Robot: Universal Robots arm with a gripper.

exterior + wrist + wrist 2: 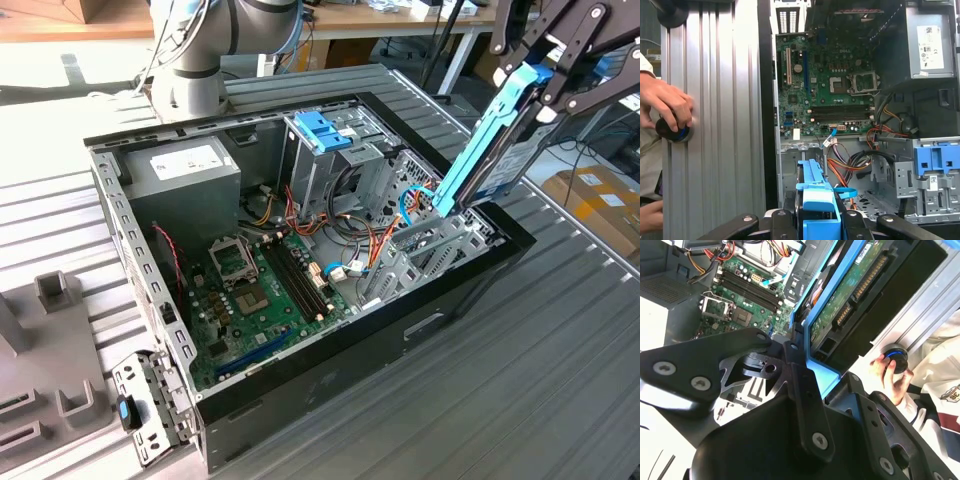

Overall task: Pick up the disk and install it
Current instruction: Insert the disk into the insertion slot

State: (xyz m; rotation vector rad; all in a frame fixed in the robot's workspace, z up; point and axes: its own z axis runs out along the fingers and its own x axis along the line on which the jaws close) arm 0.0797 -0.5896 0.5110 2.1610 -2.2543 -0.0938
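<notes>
Over the open computer case (330, 392), toward the exterior view's right, my gripper (540, 88) is clamped on the disk (478, 155). The disk hangs tilted, its lower end just above the drive cage (425, 255).

Second wrist view: I see the disk's green circuit board, with the motherboard (747, 295) beyond. A person's hand (887, 374) grips a round knob (896, 356).

First wrist view: the disk sits edge-on between the jaws, with a blue handle (937, 157) off to one side.
</notes>
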